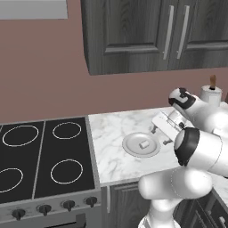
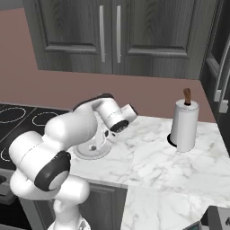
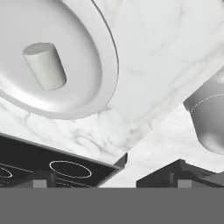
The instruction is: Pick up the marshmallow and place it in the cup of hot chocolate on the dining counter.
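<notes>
The marble bench (image 1: 111, 156) carries everything at hand, with the black cooktop (image 1: 42, 156) set into it at 9 o'clock of the plate, and dark wall cabinets (image 1: 151, 35) hanging above. This is the narrow worktop against the wall, so the marshmallow has to be lifted off it and carried elsewhere; the cup of hot chocolate and the dining counter lie outside these pictures.

The white arm (image 1: 196, 151) bends over the bench from the lower right of the left base view, folded so that the hand comes in low from 3 o'clock of the plate. A paper towel roll (image 2: 184, 123) stands upright on its holder well apart at the back of the bench, out of the arm's way.

The round pale grey plate (image 1: 133, 149) lies flat about midway between the bench's back and front edges, and serves as a shallow dish that keeps the marshmallow from rolling off.

The gripper (image 1: 161, 127) hovers just beside the plate's rim at about 2 o'clock, not over the centre. Its finger tips (image 3: 41, 179) stand apart, released and empty, likely ready to straddle the target.

The marshmallow (image 3: 45, 66) lies on its side in the middle of the plate, untouched. I judge the pick is not yet begun.
</notes>
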Robot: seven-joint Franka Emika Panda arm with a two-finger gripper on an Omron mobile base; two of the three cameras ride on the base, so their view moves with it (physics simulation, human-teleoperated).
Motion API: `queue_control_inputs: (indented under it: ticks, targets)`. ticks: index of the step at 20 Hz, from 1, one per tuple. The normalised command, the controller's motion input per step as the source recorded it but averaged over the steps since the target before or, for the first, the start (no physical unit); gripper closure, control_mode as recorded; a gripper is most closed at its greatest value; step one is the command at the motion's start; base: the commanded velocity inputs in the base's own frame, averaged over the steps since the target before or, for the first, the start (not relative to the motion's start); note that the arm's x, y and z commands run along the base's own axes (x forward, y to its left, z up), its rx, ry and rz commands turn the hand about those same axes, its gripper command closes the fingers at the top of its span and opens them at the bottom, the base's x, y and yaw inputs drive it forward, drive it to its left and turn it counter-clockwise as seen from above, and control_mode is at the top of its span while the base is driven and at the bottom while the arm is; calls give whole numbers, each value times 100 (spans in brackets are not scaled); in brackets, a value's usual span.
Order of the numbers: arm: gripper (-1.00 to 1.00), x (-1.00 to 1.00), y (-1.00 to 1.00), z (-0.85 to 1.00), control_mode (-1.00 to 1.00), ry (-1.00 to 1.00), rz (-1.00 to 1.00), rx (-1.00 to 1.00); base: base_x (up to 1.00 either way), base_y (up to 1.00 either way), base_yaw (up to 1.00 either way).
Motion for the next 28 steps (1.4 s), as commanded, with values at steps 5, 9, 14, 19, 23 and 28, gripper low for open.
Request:
queue_control_inputs:
  ticks: [5, 9, 14, 19, 23, 28]
  targets:
    - [-100, 11, -1, -23, -100, 0, 0, 6, 0, 0, 0]
    - [-100, 12, 0, -24, -100, 0, 0, 2, 0, 0, 0]
    - [-100, 25, 0, -28, -100, 0, 0, 0, 0, 0, 0]
    - [-100, 23, 0, -19, -100, 0, 0, 0, 0, 0, 0]
    - [-100, 25, 0, -25, -100, 0, 0, 0, 0, 0, 0]
    - [-100, 22, 0, -15, -100, 3, 0, 0, 0, 0, 0]
